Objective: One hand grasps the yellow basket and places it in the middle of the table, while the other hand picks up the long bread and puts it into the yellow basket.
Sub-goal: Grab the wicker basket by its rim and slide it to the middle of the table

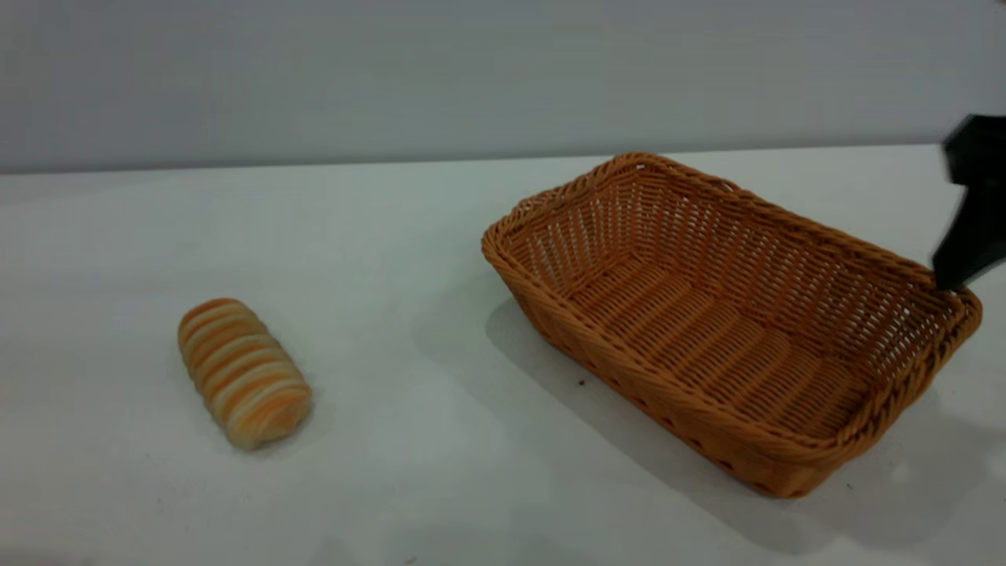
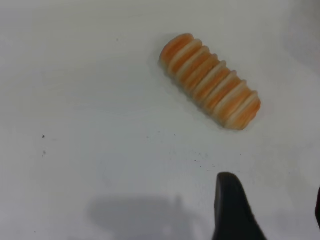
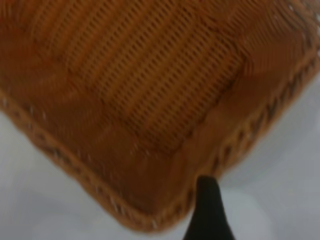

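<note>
The yellow basket (image 1: pixel 731 322) sits empty at the table's (image 1: pixel 409 236) 3 o'clock side, not yet central. The long bread (image 1: pixel 242 372) lies loose at 9 o'clock, well apart, so both steps appear outstanding. The right gripper (image 1: pixel 968 228) touches the basket's rim at its 3 o'clock corner; its jaws are open. The left gripper (image 2: pixel 272 210) hovers near the bread, jaws spread, nothing held.

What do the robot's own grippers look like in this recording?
Little shows. The right gripper is a plain matte-black, angular shape with a tapering black finger. The left gripper shows a similar rounded black finger. No cables, markings or sleeves are visible.
</note>
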Tool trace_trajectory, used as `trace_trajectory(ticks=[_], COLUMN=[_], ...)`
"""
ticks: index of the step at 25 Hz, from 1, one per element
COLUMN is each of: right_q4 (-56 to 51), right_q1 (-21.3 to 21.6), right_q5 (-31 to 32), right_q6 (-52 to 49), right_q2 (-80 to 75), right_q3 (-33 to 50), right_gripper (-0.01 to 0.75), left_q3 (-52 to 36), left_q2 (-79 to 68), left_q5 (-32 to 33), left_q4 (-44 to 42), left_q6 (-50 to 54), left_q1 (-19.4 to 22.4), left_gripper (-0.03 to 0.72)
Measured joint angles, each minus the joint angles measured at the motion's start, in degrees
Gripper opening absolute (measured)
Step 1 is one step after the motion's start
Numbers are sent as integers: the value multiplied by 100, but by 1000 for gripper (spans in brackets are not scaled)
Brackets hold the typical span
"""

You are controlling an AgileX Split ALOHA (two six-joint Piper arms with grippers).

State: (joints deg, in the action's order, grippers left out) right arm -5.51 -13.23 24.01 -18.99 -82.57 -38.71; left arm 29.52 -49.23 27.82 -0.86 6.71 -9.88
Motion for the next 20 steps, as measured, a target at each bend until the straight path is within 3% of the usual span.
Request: trace_trajectory(ticks=[5,12,20], right_q4=[0,-52,-949], right_q1=[25,433,459], right_q5=[77,376,43], right_q6=[-309,-561,-121], right_q2=[-868,-1655,-2145], right_q3=[-569,-767,-790], right_gripper=[562,562,562], left_q3=[0,0,0], left_q2=[-12,-12,-12], left_q5=[-19,-13,-13], left_q4=[7,25,86], left_q6=[0,2,2], left_q1=[0,0,0], left_gripper=[459,459,459])
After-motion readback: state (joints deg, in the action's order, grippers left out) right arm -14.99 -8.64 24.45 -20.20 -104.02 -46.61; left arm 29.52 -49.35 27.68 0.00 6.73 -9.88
